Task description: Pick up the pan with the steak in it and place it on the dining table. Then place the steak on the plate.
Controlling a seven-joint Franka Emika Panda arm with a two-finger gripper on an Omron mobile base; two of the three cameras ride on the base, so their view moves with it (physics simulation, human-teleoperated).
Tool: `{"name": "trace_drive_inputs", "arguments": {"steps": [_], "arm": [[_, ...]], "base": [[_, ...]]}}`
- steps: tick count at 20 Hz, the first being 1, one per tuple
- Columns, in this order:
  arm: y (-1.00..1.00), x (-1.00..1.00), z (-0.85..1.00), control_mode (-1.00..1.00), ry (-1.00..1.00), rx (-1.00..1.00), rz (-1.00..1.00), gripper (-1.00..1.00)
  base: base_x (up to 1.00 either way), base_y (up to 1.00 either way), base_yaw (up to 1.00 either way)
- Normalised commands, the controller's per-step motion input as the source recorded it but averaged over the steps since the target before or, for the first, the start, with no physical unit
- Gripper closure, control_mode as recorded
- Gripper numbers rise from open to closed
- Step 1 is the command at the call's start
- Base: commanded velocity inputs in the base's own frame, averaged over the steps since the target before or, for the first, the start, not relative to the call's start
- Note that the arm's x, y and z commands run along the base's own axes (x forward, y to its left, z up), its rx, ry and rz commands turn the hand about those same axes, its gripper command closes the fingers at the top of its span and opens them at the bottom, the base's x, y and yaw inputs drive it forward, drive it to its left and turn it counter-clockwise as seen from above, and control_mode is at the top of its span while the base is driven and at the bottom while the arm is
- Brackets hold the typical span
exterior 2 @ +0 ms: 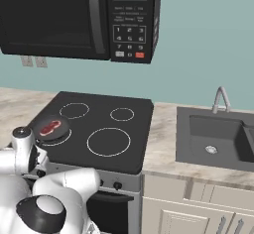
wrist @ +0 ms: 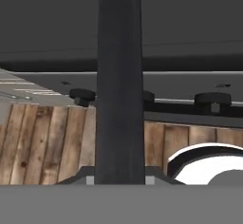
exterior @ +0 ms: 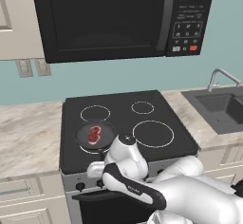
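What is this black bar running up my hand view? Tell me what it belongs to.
Observer: It is the handle of the pan, which sits at the front left of the stove.
Operator: Report what is in the pan.
Observer: A red steak lies flat near its middle.
Operator: Say what is beside the stove.
Observer: A sink is set in the counter to its right.
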Motion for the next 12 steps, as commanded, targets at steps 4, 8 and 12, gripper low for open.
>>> {"name": "trace_drive_inputs", "arguments": {"steps": [4, 8, 12], "arm": [[0.02, -0.27, 0.76, -1.00, -0.01, 0.02, -0.01, 1.00], [0.07, -0.46, 0.86, -1.00, -0.01, 0.01, 0.00, 1.00], [0.06, -0.67, 0.84, -1.00, 0.00, 0.00, 0.00, 1.00]], "base": [[0.00, 0.00, 0.00], [0.00, 0.00, 0.00], [0.00, 0.00, 0.00]]}}
